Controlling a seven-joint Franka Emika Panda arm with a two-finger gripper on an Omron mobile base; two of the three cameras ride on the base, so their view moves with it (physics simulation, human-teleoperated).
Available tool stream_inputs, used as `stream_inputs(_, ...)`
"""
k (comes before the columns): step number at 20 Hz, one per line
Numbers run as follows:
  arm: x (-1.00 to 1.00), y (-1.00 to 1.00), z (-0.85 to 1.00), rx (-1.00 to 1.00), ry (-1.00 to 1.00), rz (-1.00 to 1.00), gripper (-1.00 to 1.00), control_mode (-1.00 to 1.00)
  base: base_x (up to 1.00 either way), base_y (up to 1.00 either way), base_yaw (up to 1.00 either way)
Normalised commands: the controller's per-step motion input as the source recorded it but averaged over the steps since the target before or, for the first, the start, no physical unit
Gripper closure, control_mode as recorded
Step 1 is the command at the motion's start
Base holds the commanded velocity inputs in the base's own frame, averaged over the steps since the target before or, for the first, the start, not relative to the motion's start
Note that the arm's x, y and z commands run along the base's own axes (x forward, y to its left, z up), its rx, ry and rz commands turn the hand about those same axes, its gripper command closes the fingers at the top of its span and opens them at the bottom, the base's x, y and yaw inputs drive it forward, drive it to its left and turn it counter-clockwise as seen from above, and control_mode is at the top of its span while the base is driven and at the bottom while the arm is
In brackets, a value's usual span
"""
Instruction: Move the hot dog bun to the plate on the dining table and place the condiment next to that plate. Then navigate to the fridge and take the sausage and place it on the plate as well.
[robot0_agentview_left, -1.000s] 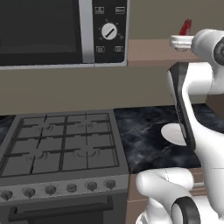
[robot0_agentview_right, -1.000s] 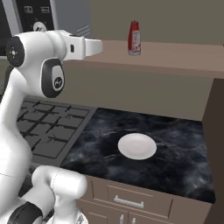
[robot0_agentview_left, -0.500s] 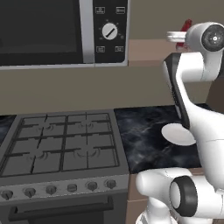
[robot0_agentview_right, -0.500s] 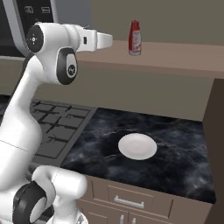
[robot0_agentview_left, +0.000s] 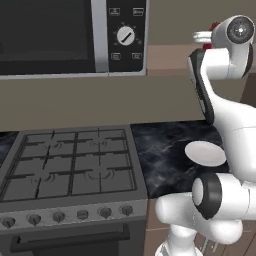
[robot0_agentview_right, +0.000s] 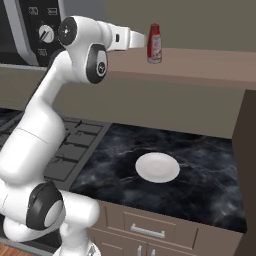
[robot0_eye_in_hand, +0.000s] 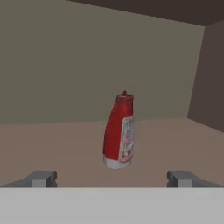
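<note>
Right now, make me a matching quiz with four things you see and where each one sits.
Things:
1. ketchup bottle
2. white plate
3. microwave
4. gripper fingers

Places:
A. above the stove
B. upright on the brown shelf
C. apart, either side of the bottle, short of it
D. on the dark marble counter

Pairs: 1-B, 2-D, 3-A, 4-C
</note>
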Motion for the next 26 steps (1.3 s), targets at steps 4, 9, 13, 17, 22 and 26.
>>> stream_inputs(4, 0.31, -0.16, 0.00, 0.01, 0.04, 0.00, -1.00, -1.00, 0.00, 0.00, 0.00)
stream_inputs(9, 0.26, -0.28, 0.00, 0.10, 0.00, 0.01, -1.00, -1.00, 0.00, 0.00, 0.00)
stream_inputs(13, 0.29, -0.24, 0.00, 0.16, 0.00, 0.00, -1.00, -1.00, 0.00, 0.00, 0.00)
stream_inputs(17, 0.33, -0.08, 0.00, 0.10, 0.00, 0.00, -1.00, -1.00, 0.00, 0.00, 0.00)
stream_inputs(22, 0.32, 0.00, 0.00, 0.00, 0.00, 0.00, -1.00, -1.00, 0.00, 0.00, 0.00)
stream_inputs(26, 0.28, -0.02, 0.00, 0.00, 0.00, 0.00, -1.00, -1.00, 0.00, 0.00, 0.00)
